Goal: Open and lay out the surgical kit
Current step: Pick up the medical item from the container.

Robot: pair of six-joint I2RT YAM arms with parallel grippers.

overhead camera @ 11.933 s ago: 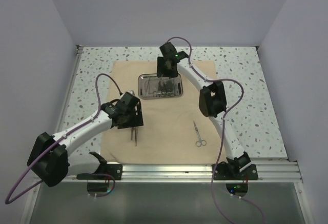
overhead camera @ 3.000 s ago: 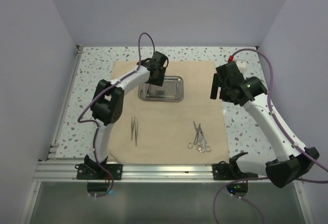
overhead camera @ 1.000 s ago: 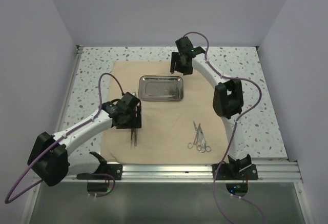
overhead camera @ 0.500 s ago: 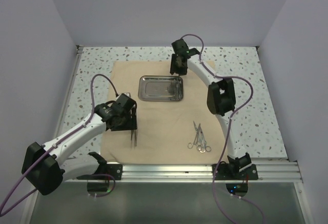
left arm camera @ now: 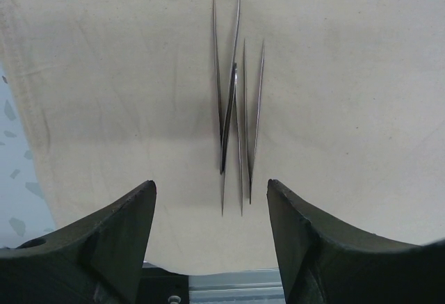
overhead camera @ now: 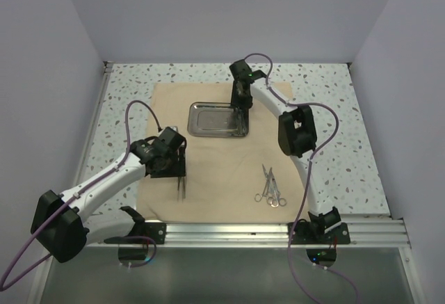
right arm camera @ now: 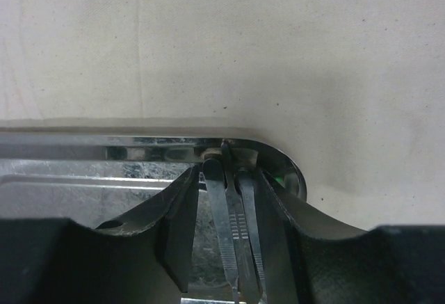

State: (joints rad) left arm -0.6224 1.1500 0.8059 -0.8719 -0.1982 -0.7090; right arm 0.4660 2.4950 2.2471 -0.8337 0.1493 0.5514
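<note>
While the right claw point(right arm camera: 229, 173) closes around three slim steel instruments point(right arm camera: 224, 213) at the tray's point(right arm camera: 139, 141) far right corner, bare tan cloth point(right arm camera: 208, 40) beyond the rim, left claw point(left arm camera: 210, 187) apart above tweezers point(left arm camera: 233, 109) near the cloth's front hem, scissors point(overhead camera: 270, 187) lying well aside.

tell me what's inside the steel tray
The shiny rectangular steel tray looks bare inside, except three thin ridged silver handles at its far right corner, between the right end effector's still-open fingers. The floor beneath that end effector is covered.

Tray point(overhead camera: 208, 120) at back of cloth point(overhead camera: 222, 165), tweezers point(overhead camera: 181, 187) front-L, scissors point(overhead camera: 270, 187) front-R.
</note>
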